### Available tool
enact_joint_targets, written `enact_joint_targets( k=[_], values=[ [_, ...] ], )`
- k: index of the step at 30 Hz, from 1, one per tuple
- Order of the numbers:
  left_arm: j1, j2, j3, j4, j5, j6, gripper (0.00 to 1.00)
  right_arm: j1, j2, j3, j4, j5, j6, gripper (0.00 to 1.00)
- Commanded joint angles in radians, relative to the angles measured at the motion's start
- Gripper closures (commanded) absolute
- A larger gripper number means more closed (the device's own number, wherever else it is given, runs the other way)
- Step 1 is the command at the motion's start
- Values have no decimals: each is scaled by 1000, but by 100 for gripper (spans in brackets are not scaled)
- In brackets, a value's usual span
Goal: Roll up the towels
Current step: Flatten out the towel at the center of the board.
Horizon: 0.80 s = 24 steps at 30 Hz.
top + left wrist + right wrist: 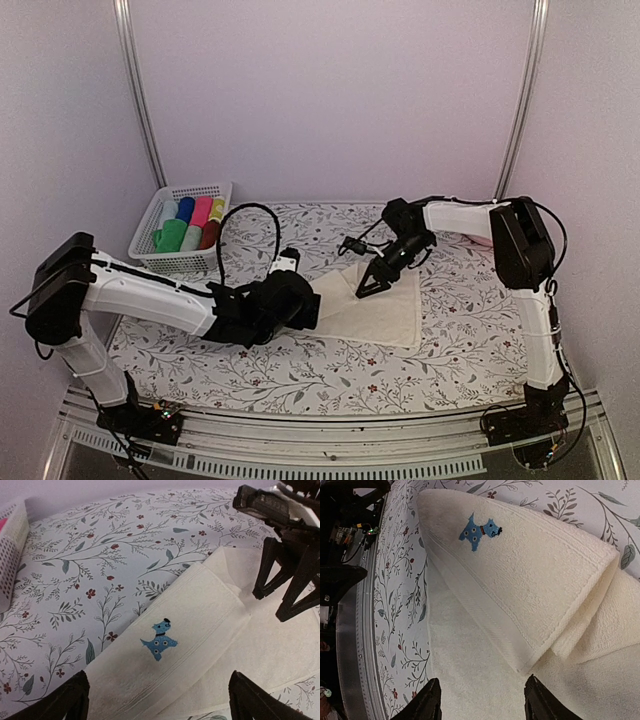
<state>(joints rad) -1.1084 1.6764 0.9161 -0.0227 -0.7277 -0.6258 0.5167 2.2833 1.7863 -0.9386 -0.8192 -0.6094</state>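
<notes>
Right pincer (364, 291), jaws apart, over the cream towel (392, 312) (folded edge raised).

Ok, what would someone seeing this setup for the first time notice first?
Probably the cream-white terry towel mid-table, one edge folded over so a small blue embroidered dog faces up. The left gripper straddles that fold and the right gripper is poised just beyond it, both open. At far left, a white plastic basket holds bright rolled cloths.
</notes>
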Motion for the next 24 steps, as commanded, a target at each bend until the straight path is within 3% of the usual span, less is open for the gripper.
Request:
enact_joint_targets(
  k=[1, 11, 18, 24],
  values=[
    [35, 53, 12, 167, 115, 146, 3, 21, 55, 43, -28, -47, 4, 44],
    [66, 124, 2, 392, 280, 353, 3, 28, 106, 62, -7, -29, 31, 43],
    [104, 151, -29, 498, 360, 414, 3, 30, 20, 55, 15, -4, 33, 41],
    [126, 154, -82, 602, 435, 495, 3, 28, 56, 47, 18, 25, 66, 40]
  ],
)
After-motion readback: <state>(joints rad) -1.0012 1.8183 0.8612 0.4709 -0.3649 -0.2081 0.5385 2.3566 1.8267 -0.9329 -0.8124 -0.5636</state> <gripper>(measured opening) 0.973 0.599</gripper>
